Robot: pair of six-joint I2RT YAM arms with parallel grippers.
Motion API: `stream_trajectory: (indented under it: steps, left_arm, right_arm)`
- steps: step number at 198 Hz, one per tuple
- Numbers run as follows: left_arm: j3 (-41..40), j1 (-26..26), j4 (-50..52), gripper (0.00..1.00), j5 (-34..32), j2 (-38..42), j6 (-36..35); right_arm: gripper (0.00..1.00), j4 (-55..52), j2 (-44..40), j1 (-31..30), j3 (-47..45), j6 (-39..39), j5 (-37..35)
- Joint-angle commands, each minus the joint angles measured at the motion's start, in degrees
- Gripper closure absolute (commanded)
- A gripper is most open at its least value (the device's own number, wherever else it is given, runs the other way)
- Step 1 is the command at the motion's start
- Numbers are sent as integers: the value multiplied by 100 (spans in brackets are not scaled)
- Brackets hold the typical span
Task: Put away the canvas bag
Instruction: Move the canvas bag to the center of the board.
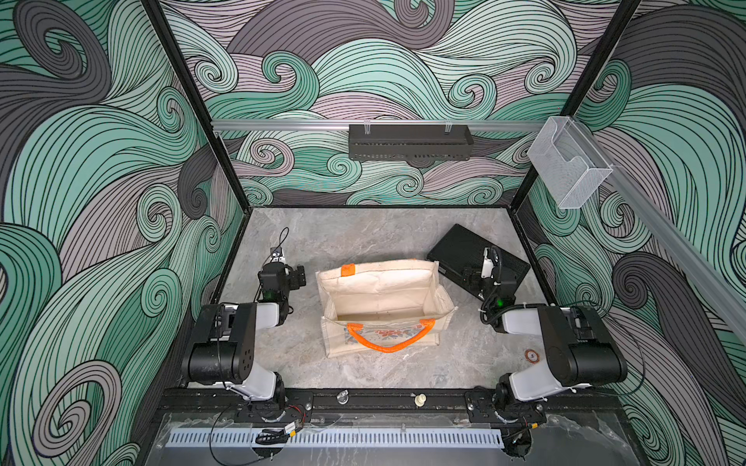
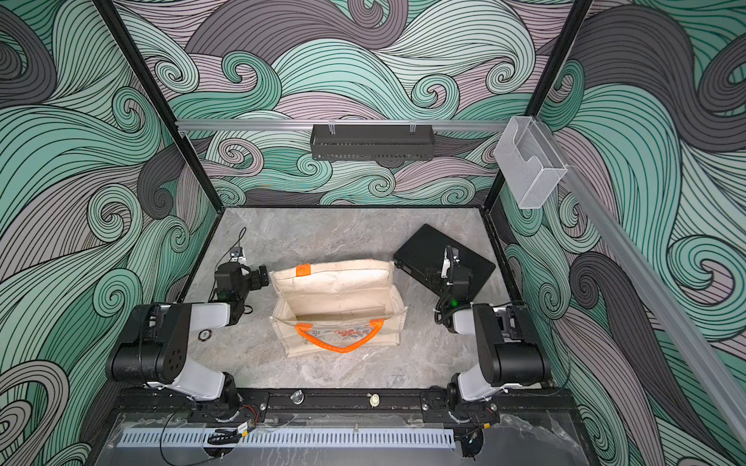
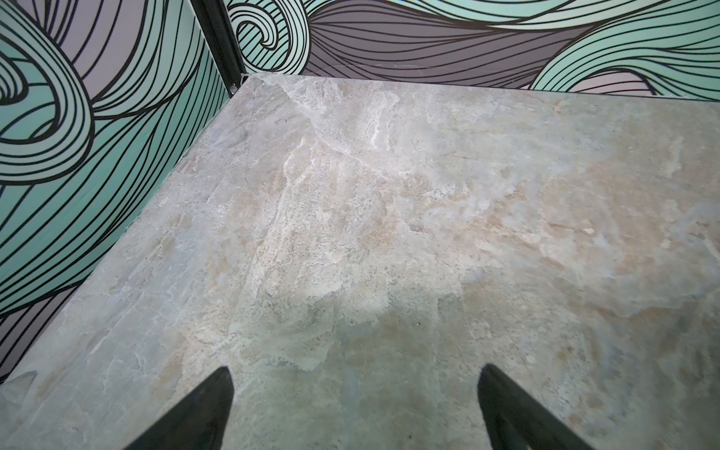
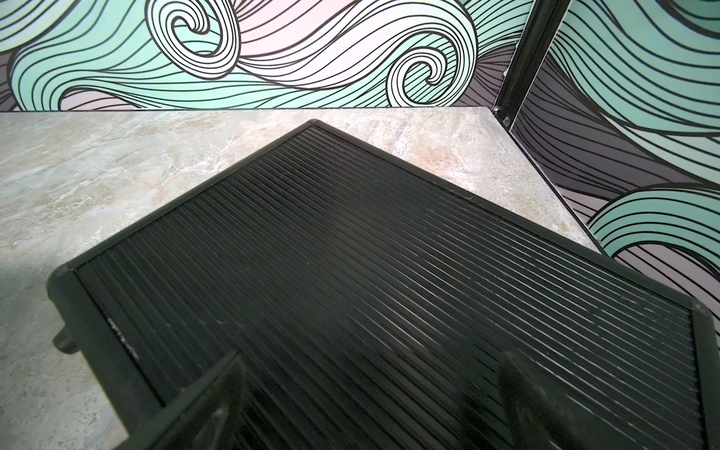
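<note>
The canvas bag (image 1: pixel 383 282) (image 2: pixel 337 282) stands upright in the middle of the table in both top views, its mouth open. One orange handle (image 1: pixel 387 345) droops over its near printed side. My left gripper (image 1: pixel 282 268) (image 2: pixel 238 268) hangs to the left of the bag, apart from it. In the left wrist view it (image 3: pixel 354 374) is open over bare table, nothing between the fingers. My right gripper (image 1: pixel 482 268) (image 2: pixel 444 268) hovers to the right of the bag over a flat black ribbed box (image 1: pixel 460 246) (image 4: pixel 370 253). It (image 4: pixel 374 362) is open and empty. Neither wrist view shows the bag.
A black perforated shelf (image 1: pixel 409 141) hangs on the back wall's rail. A white mesh bin (image 1: pixel 569 161) is fixed to the right wall's rail. A small round disc (image 1: pixel 532 356) lies near the right arm's base. Patterned walls close three sides.
</note>
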State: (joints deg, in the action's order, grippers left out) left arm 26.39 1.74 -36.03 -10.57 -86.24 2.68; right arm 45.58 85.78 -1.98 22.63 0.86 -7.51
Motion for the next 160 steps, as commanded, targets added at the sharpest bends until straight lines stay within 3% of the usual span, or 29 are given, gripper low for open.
stream_trajectory:
  steps: [1,19,47,66,77,90,130,160]
  left_arm:
    - [574,28,1351,1,-748,817,455]
    - [1419,44,3144,1,-1351,1366,1191]
    - [2152,46,4519,1,-1197,2136,2776]
    - [2440,104,5307,1,-179,2639,3547]
    - [2604,101,5600,1,678,2900,3416]
    - [2874,39,6333,1,1143,3124,3491]
    - [3347,11,8070,2,2363,3387,3123]
    - [3566,-51,8849,2,2327,3534,2682]
  right_arm:
    - [0,-1033,-906,18,326,-147,-361]
    - [0,-1645,-1666,22,520,-243,-490]
    - [0,-3515,-2424,48,1493,-427,666]
    - [0,-4446,-2771,-5,2155,-493,1814]
    - [1,-4960,-2863,-178,2557,-496,2301]
    - [1,-5729,-2857,-709,3106,-178,2573]
    - [3,-7542,-2417,-3036,4294,686,2063]
    - [3,-8171,-1756,-4565,4842,933,1564]
